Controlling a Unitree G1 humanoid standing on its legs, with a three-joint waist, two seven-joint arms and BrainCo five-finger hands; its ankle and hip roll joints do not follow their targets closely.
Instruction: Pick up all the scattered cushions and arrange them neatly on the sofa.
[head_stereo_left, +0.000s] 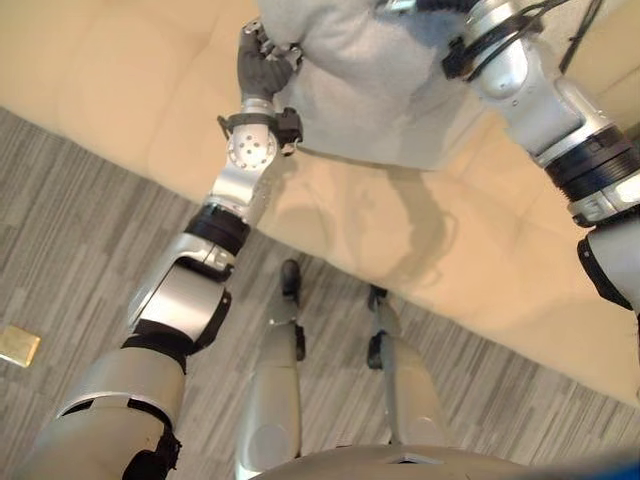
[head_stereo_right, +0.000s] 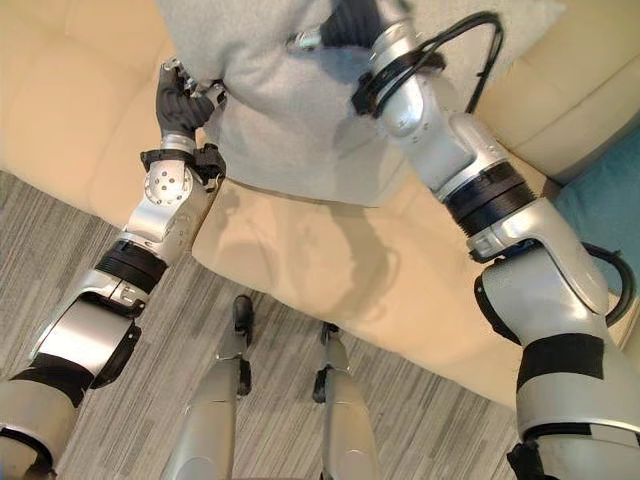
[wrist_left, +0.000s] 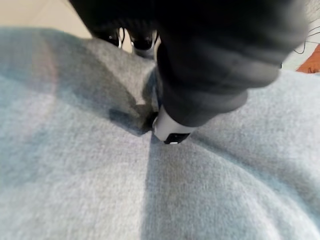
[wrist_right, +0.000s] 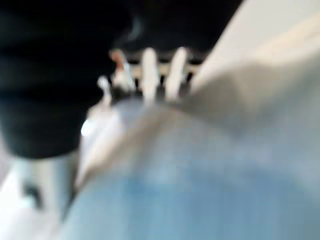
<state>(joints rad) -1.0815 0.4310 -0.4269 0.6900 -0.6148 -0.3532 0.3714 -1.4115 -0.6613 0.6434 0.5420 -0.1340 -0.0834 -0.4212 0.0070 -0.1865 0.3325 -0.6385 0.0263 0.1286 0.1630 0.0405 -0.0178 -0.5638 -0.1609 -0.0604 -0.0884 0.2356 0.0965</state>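
Note:
A large grey cushion (head_stereo_left: 370, 90) hangs above the beige sofa seat (head_stereo_left: 450, 250), held by my left hand. My left hand (head_stereo_left: 262, 65) grips its left edge; in the left wrist view the thumb (wrist_left: 172, 130) digs into the grey cloth (wrist_left: 75, 175). At the cushion's upper right, my right hand (head_stereo_right: 350, 25) is partly sunk in the fabric. In the right wrist view its fingers (wrist_right: 150, 75) are spread open by the cushion's edge (wrist_right: 200, 190). The cushion (head_stereo_right: 290, 120) casts a shadow on the seat below it.
The sofa's backrest (head_stereo_right: 570, 90) rises at the far right, with something teal (head_stereo_right: 610, 200) beside it. Grey striped carpet (head_stereo_left: 70, 230) runs along the sofa's front edge. A small brass floor plate (head_stereo_left: 18, 345) lies on the carpet at the left.

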